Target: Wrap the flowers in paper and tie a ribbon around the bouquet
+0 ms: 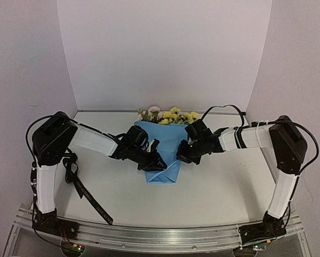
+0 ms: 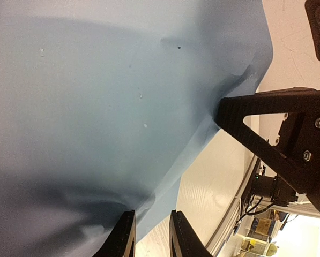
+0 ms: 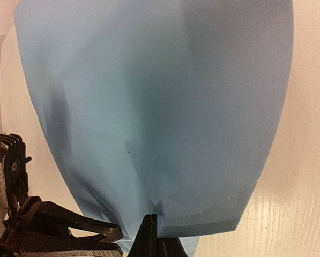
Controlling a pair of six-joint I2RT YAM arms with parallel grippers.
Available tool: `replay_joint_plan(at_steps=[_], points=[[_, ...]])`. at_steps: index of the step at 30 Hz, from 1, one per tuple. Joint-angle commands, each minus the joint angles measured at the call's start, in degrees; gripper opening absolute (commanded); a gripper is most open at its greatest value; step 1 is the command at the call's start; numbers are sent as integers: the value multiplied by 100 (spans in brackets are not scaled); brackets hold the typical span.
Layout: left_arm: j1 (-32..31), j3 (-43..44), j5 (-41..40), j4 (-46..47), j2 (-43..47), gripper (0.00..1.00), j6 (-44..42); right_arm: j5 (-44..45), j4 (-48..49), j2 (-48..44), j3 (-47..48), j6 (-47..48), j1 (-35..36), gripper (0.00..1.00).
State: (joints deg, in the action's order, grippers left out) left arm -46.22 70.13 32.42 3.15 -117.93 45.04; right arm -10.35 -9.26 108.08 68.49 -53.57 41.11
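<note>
Top external view: the bouquet [image 1: 164, 155] lies mid-table [image 1: 224, 187], flowers [image 1: 170, 114] at 12 o'clock, cone tip at 6. I judge the paper [image 1: 168, 140] is being folded snug. I'd draw both flaps tight across the stems without tearing, then fetch the ribbon [image 1: 87, 195] at 8 o'clock. Right gripper [image 3: 149, 235], at the cone's 3 o'clock, is pressed together, seemingly pinching the paper's edge. Left gripper [image 2: 151, 238], at 9 o'clock, stands slightly spread, paper edge in its gap.

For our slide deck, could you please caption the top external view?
Left arm and right arm meet at the blue paper wrapping the flowers; the black ribbon lies untied.
</note>
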Motion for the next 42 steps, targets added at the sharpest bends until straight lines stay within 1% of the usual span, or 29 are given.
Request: replay_joint_plan(at_steps=[1, 6, 9, 13, 18, 20, 23, 26, 29, 31, 37, 40, 42], points=[[-37, 176, 46, -73, 79, 24, -151, 280, -60, 186, 62, 92, -33, 0], [-50, 136, 133, -135, 93, 23, -219, 342, -49, 284, 26, 95, -30, 0], [-76, 114, 194, -199, -16, 21, -240, 372, -49, 332, 40, 100, -26, 0], [-100, 53, 252, -243, -123, 20, -258, 420, -42, 369, 67, 109, -32, 0], [-111, 56, 200, -529, -338, 19, -303, 441, -40, 343, 39, 138, -27, 0], [-106, 46, 194, -534, -417, 19, -271, 445, -48, 276, 21, 169, -32, 5], [-103, 22, 186, -504, -443, 19, -246, 432, -62, 72, -52, 233, -21, 23], [-104, 3, 179, -506, -435, 19, -257, 326, -97, -120, -71, 293, 46, 31], [-103, -7, 200, -482, -449, 19, -253, 235, -220, -93, 103, 399, 177, 40], [-106, -6, 218, -444, -460, 19, -237, 265, -348, -18, 203, 412, 251, 44], [-102, 58, 239, -464, -468, 19, -251, 319, -474, 206, 82, 332, 268, 46], [-109, 62, 255, -465, -460, 18, -257, 351, -480, 324, 85, 367, 266, 40], [-107, 62, 261, -465, -445, 18, -263, 408, -479, 441, 120, 388, 265, 39]])
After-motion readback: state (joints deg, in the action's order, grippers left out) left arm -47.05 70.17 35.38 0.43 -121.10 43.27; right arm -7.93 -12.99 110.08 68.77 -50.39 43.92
